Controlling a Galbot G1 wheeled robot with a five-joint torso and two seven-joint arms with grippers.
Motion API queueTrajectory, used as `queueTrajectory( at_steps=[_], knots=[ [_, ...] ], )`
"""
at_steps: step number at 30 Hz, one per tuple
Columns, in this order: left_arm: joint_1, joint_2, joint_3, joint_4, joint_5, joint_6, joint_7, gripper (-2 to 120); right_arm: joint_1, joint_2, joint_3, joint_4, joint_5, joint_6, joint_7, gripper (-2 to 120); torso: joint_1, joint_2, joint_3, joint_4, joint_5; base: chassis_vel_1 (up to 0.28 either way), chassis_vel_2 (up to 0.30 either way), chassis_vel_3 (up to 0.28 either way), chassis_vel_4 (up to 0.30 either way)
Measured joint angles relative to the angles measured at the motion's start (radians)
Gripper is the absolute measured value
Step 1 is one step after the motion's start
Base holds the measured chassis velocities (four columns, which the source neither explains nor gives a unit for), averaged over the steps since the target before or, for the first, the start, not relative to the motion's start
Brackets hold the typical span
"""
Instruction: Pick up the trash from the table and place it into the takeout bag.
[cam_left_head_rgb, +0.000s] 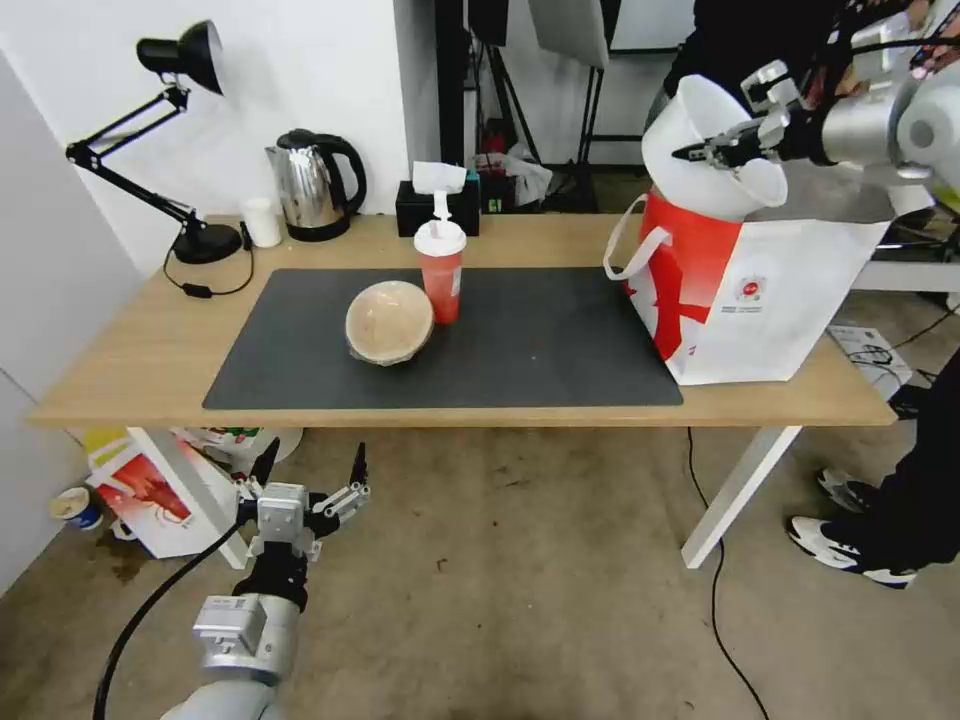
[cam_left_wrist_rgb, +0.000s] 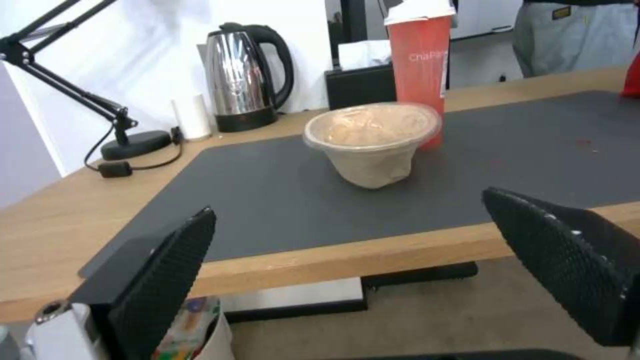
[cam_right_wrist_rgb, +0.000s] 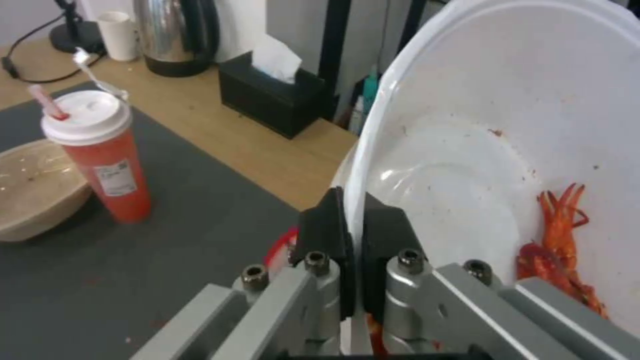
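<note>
My right gripper (cam_left_head_rgb: 712, 150) is shut on the rim of the white round bowl (cam_left_head_rgb: 700, 135), holding it tilted just above the open top of the takeout bag (cam_left_head_rgb: 770, 290) at the table's right end. In the right wrist view the gripper (cam_right_wrist_rgb: 353, 215) pinches the bowl's rim (cam_right_wrist_rgb: 427, 100), and red crayfish scraps (cam_right_wrist_rgb: 560, 240) lie inside. The beige paper bowl (cam_left_head_rgb: 388, 320) (cam_left_wrist_rgb: 373, 140) and the red drink cup (cam_left_head_rgb: 441, 270) (cam_left_wrist_rgb: 417, 60) stand side by side on the dark mat (cam_left_head_rgb: 520, 340). Below the table's front edge, my left gripper (cam_left_head_rgb: 312, 465) (cam_left_wrist_rgb: 360, 250) hangs open, facing the beige bowl.
A desk lamp (cam_left_head_rgb: 190, 240), a small white cup (cam_left_head_rgb: 262, 220), a kettle (cam_left_head_rgb: 315, 185) and a black tissue box (cam_left_head_rgb: 436, 205) line the table's back edge. A crayfish-print carton (cam_left_head_rgb: 150, 500) sits on the floor under the left end. A person's shoes (cam_left_head_rgb: 850, 540) are at the right.
</note>
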Motion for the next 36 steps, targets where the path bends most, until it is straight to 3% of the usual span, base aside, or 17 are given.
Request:
queueTrajectory(
  at_steps=[36],
  knots=[
    [0.000,0.000,0.000,0.000,0.000,0.000,0.000,100,-0.172,-0.021,0.093,0.075,0.003,0.000,0.009,0,0.000,0.000,0.000,0.0000,-0.0001,0.000,0.000,0.000,0.000]
  ],
)
